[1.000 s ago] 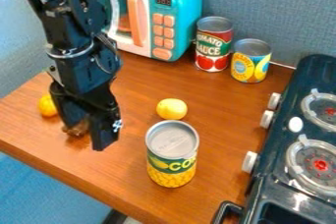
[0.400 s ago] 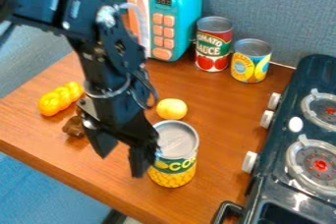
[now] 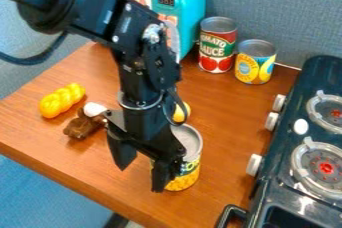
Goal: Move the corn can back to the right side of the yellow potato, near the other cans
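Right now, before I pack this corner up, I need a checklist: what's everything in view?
yellow-and-green can: 1, by the gripper, partly behind it
small round thing: 1, yellow, behind the arm
braided thing: 1, yellow, left on the counter
lumpy thing: 1, brown with white end, beside the braid
red-and-green can: 1, near the wall
yellow-and-blue can: 1, right of that
toy microwave: 1, teal and white, back
stove: 1, dark, right edge; two burners, three white knobs
counter: 1, brown wood, under the cans
wall: grey-blue, behind
arm: 1, black, from upper left
gripper: 1, black, fingers apart, lower centre
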